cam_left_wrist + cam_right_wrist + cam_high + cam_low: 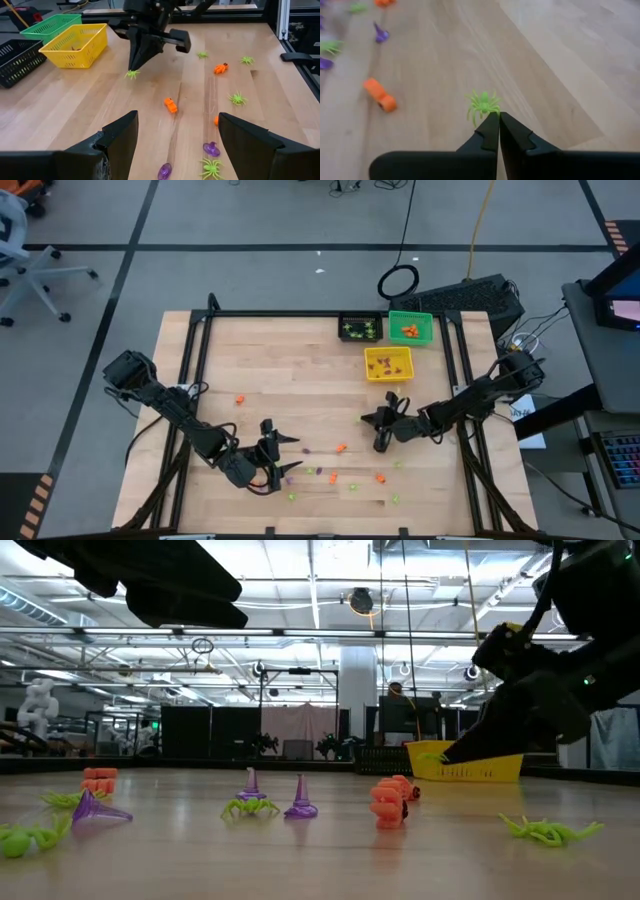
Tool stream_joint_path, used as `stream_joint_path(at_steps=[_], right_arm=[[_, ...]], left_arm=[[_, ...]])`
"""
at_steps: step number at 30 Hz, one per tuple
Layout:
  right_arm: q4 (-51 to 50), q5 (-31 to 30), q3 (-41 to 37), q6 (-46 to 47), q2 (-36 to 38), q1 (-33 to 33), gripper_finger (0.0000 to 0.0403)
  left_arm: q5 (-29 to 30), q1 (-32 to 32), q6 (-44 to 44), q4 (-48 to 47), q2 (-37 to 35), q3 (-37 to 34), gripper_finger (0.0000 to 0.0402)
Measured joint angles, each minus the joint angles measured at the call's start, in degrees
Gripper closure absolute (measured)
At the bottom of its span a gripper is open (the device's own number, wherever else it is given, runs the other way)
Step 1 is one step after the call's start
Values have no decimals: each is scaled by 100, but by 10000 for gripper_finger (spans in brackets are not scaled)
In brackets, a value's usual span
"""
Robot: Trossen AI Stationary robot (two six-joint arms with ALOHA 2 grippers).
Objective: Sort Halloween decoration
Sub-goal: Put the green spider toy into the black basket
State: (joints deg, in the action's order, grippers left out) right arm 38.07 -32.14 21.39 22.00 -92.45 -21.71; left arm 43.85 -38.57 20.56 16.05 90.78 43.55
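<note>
While the right pincer (498, 118) is lowered to the table (300, 370) with its tips pressed together, a light-green spider (483, 103) is seen directly at those tips. The spider touches the tip ends, and it cannot be told whether a leg is clamped between them. In the left wrist view the same pincer (134, 64) is shown pointing down, with the spider (132, 74) just beneath its point.

The left pincer (282, 452) is held well above the near part of the table, with its fingers (117, 137) spread wide and nothing between them. Ahead of it, an orange trinket (171, 105) lies between the two pincers. Closer to its fingers, two purple trinkets (211, 148) and a green spider (212, 167) are found. Further green spiders (237, 98) and another orange piece (220, 68) are scattered beyond it, towards the side.

Beyond the right pincer, away from the left one, a yellow bin (389, 363) is placed nearest. A black bin (360, 328) and a green bin (410, 328) stand side by side behind the yellow one, each holding small pieces.

In the low view, purple cones (300, 800), an orange trinket (387, 806) and green spiders (548, 830) rest on the table, some of them close together.
</note>
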Motion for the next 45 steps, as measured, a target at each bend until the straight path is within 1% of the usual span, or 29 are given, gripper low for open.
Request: stream_joint_path(at_steps=[9,18,23,28,32,37,45], right_arm=[[238,-66,21,-300,428,-293,403],[234,-101,304,-1295,1084,-514,403],[-6,-134,551,-1782,1454,-579,403],[-793,-502,827,-2177,1819,-694,403],[-1185,-732,963,-2412,2012,-819,403],[-1310,-1013,1019,-2699,2070,-980,403],[-1310,-1570,1019,-3548,2068,-1227,403]], left_arm=[[11,123,1,4,-2,0,128],[11,143,6,37,-4,0,128],[11,143,6,76,-4,0,128],[11,143,4,153,-4,0,128],[11,143,4,153,-4,0,128],[11,143,4,153,-4,0,128],[11,143,4,162,-4,0,128]])
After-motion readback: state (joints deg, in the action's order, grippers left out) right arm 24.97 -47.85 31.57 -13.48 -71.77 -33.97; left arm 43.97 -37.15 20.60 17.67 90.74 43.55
